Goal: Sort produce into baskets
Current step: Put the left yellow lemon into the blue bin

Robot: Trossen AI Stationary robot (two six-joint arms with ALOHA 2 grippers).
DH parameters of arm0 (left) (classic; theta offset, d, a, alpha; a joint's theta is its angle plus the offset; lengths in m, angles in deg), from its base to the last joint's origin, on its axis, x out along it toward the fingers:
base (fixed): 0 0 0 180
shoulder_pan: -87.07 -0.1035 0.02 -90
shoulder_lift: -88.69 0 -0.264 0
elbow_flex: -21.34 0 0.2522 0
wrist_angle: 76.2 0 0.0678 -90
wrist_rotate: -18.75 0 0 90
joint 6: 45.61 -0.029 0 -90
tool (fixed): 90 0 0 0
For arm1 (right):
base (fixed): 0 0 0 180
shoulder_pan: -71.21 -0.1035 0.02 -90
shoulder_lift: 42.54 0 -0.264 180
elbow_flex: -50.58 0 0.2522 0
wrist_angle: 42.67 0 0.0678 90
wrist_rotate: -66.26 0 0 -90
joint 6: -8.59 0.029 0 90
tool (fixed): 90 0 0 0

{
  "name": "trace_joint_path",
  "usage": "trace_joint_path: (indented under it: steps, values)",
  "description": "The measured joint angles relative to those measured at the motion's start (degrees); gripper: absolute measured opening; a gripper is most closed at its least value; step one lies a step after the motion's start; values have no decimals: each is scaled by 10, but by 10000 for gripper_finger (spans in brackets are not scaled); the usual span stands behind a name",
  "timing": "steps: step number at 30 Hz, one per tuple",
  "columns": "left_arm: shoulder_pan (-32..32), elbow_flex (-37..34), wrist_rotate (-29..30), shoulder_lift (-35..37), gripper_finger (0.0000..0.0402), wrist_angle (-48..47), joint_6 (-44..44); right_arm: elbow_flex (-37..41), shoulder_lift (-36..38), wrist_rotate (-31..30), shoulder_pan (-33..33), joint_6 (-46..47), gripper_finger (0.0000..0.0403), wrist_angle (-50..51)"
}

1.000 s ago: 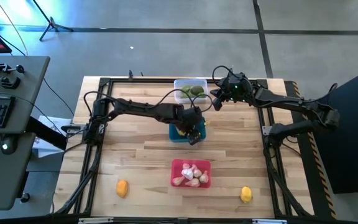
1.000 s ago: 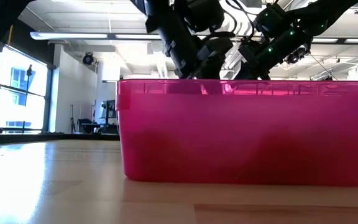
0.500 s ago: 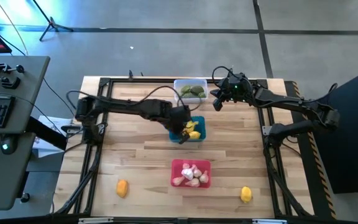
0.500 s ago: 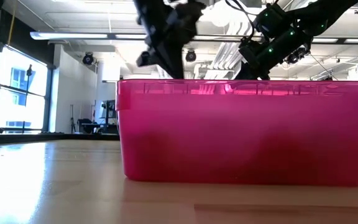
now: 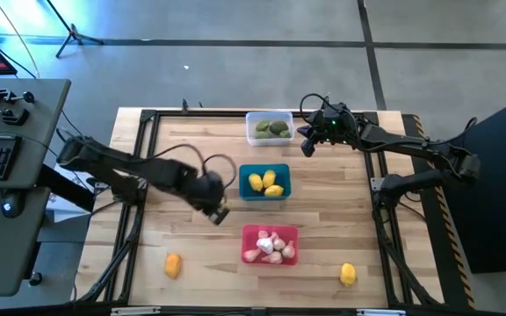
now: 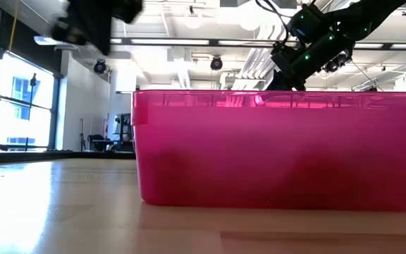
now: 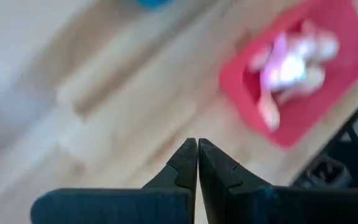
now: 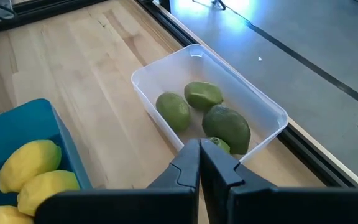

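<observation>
Left gripper [image 5: 220,214] is pressed together w/ nothing in it, hanging over bare wood between the blue tub [image 5: 264,183] and the red tub [image 5: 271,244], off to their left. In the left wrist view its fingertips [image 7: 197,148] meet in a tight point, no gap, nothing pinched. My guess: an empty, shut claw makes sense if it's travelling toward the loose yellow fruit [image 5: 173,265] near the front left edge, since that one's on its side of the table [image 5: 191,219].

Right gripper [image 5: 307,146] is also pressed together and empty, parked just beside the clear tub [image 5: 269,128] at the back. Prob just waiting (the right wrist view looks at a slant into that tub).

Sorting logic is pretty obvious from how stuff sits:
- clear tub = green lumps [image 8: 204,113], four or so
- blue tub = yellow fruits [image 5: 265,181], three showing
- red tub = pinkish garlic bulbs [image 5: 271,245], a little pile

Only two strays left afaict: that front-left one and another yellow fruit [image 5: 347,275] near the front right edge, well apart from each other. Both belong in the blue tub imo, so the job looks nearly done. Low view is basically just the red tub's wall, no help there.
</observation>
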Motion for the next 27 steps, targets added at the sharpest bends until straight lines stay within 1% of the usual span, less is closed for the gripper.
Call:
trace_joint_path:
  steps: [3, 9, 13, 16, 19, 21, 27]
  values:
    - [47, 0, -25, 11, 0, -24, 79, 0, 0, 0, 0, 0, 0, 0]
    - [138, 0, -67, 8, 0, -23, 242, 0, 0, 0, 0, 0, 0, 2]
    - [190, 0, -74, 1, 1, -32, 402, 0, 0, 0, 0, 0, 0, 7]
    - [218, 0, -74, -3, 9, -22, 472, 0, 0, 0, 0, 0, 0, 9]
    - [231, 0, -89, -10, 33, -18, 508, 0, 0, 0, 0, 0, 0, 9]
    - [235, 0, -105, -19, 56, -18, 517, 0, 0, 0, 0, -1, 0, 9]
    - [235, 0, -172, -65, 146, -18, 522, 0, 0, 0, 0, -3, 0, 9]
